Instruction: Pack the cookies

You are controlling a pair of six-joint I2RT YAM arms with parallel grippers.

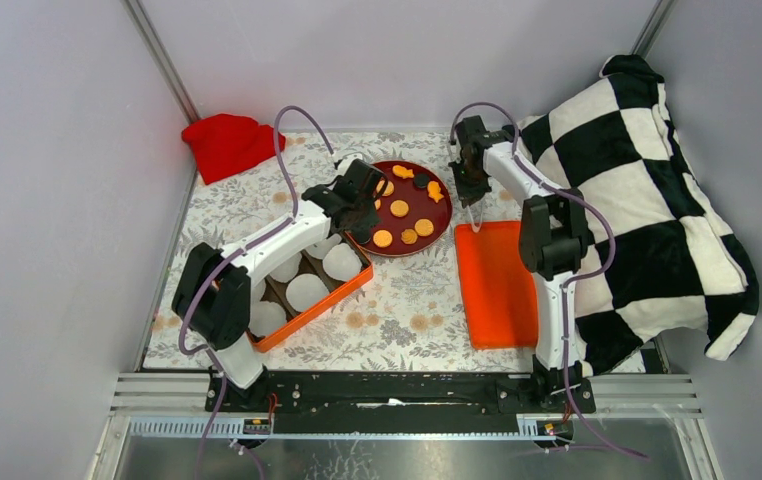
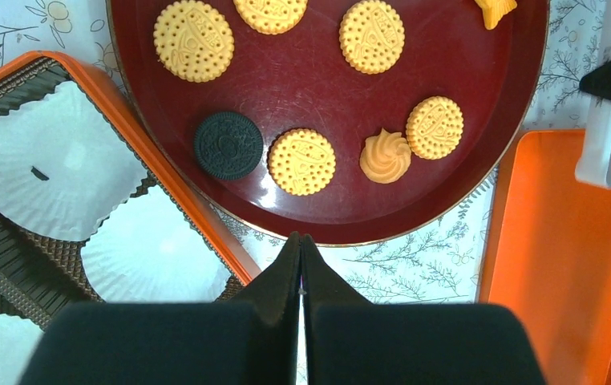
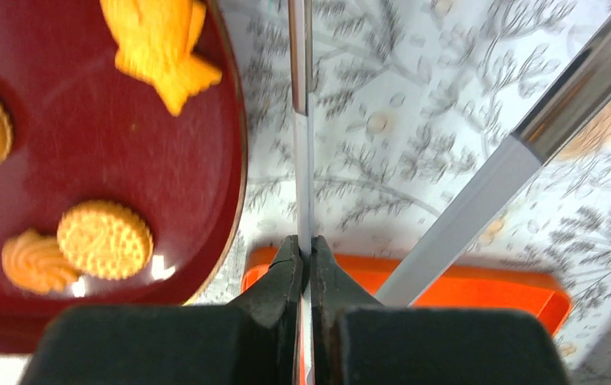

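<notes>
Where we look down from above, cookies: small flat round orange-yellow discs lie on a dark red round plate, which sits between the two arms.
Top view, grippers: the left gripper hangs over the plate's left rim. The right gripper is just beside the right rim, above a flat orange plastic lid.
Top view, box: an orange rectangular box stands just beside the plate on its left. We count at least four white crinkled paper liners; the left arm hides the rest.
Left wrist, count: five round cookies, one orange swirl biscuit, one dark round chocolate biscuit and part of one fish-shaped biscuit. Three liners show.
Left wrist, left gripper: its fingers are pressed together with nothing between them, and the tips stop just short of the plate's near rim.
Left wrist, tongs: the white tip of the white-and-metal tongs hangs above the lid.
Right wrist, right gripper: its jaws are clamped on one thin leg of the tongs, and the other leg splays off to the right.
Right wrist, relation: the tongs' long axis runs straight ahead alongside the plate's rim. Every cookie lies to their left, the nearest round one just inside the rim.
Right wrist, judgement: we think the tongs must swing left over the rim. The left gripper is nearer the box.
</notes>
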